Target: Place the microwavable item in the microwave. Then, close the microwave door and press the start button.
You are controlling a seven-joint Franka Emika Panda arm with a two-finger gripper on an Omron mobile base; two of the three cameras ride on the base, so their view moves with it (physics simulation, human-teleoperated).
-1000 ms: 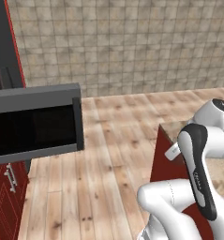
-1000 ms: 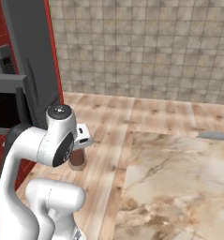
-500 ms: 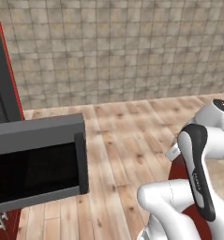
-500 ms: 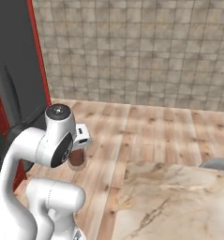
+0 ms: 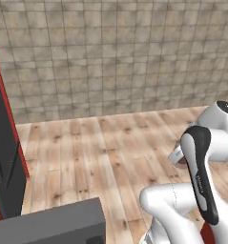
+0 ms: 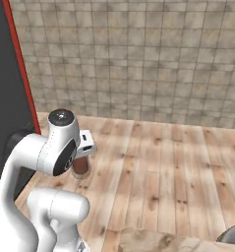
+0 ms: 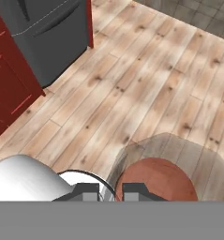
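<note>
base has rolled forward, microwave door [image 5: 48, 224] now low in left view; my hand [image 7: 109, 191] pinches the tumbler [image 6: 81, 168] rim, carrying it upright so contents don't spill.

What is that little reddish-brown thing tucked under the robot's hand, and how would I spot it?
Start at the white robot arm standing over the wooden plank floor. Just under its hand, the gripper is shut on a small clear glass tumbler. Its dark reddish-brown contents set it apart from the pale boards and white arm around it.
</note>
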